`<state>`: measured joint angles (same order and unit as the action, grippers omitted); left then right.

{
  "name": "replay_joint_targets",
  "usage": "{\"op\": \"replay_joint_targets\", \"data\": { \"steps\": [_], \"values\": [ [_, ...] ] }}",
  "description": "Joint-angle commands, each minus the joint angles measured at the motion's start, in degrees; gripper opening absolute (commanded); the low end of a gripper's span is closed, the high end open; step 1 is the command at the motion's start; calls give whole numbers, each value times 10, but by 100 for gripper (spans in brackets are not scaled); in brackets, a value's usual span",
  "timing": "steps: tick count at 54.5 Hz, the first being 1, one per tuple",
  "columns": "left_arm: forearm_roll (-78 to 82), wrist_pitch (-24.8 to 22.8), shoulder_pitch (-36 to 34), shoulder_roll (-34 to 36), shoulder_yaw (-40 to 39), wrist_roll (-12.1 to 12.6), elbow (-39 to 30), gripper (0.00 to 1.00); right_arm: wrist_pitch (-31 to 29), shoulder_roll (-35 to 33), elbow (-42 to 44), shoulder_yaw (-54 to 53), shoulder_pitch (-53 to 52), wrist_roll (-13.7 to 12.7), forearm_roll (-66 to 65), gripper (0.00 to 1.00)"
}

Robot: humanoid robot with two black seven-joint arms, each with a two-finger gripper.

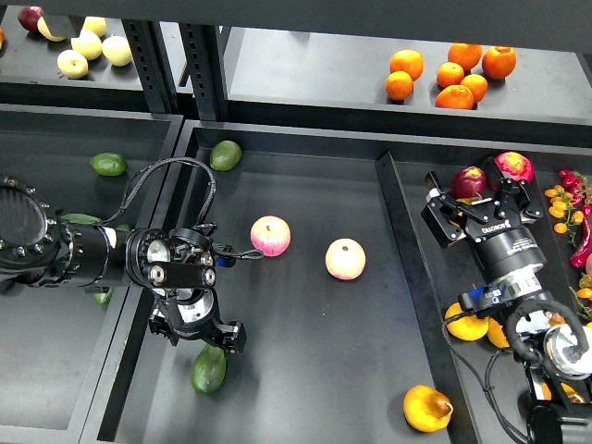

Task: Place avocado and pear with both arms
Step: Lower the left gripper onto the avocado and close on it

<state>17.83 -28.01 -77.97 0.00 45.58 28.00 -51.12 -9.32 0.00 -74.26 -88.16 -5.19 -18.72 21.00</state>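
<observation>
The dark green avocado (209, 368) lies at the near left of the middle black tray (314, 370). My left gripper (197, 333) hangs just above its far end, pointing down, fingers spread open and empty. The golden pear (427, 408) lies in the near right corner of the same tray. My right gripper (483, 196) is open and empty over the right tray, far from the pear, its fingers beside two red apples (469, 180).
Two pink-yellow apples (270, 236) (345, 259) lie mid-tray. A paler avocado (225, 154) sits in the far left corner, another avocado (109, 165) in the left tray. Oranges (449, 74) and yellow fruit (88, 46) are on the back shelf. Orange fruit (465, 324) lies by my right arm.
</observation>
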Motion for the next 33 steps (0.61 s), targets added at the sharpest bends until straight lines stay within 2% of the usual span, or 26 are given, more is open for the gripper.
{"op": "replay_joint_targets", "data": {
  "steps": [1, 33],
  "values": [
    [0, 0, 8, 0, 1, 0, 7, 99, 0, 0, 0, 0, 0, 0, 0, 100],
    [-1, 0, 21, 0, -9, 0, 16, 99, 0, 0, 1, 0, 0, 0, 0, 100]
  ]
}}
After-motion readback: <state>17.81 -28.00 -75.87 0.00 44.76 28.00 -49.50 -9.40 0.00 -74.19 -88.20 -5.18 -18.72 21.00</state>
